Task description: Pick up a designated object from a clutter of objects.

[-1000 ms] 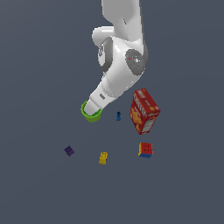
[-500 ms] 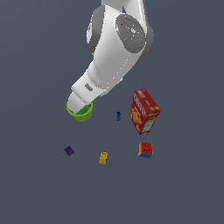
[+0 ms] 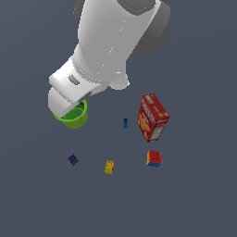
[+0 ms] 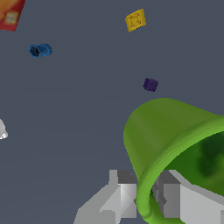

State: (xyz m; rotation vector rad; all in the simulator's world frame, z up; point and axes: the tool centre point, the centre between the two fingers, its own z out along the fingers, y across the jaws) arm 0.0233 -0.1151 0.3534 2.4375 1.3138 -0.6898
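The white robot arm (image 3: pixel 111 41) is looming over the scene, its gripper (image 4: pixel 144 199) pinching the thick rim of the small bright green round cup (image 3: pixel 73 116), one finger (image 4: pixel 175 201) sitting inside the hollow, otherwise bare interior. At about three o'clock from the cup, the tall red cracker box (image 3: pixel 152 117) is standing well apart, with the tiny blue piece (image 3: pixel 125 122) lying between them. Toward five o'clock, the red-yellow-blue cube (image 3: pixel 154 158), small yellow block (image 3: pixel 109 167) and tiny purple block (image 3: pixel 73 159) are sitting widely spaced on the grey floor (image 3: pixel 199 194).

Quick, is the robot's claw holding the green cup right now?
Gripper: shut on the green cup, one finger inside its rim and one outside.
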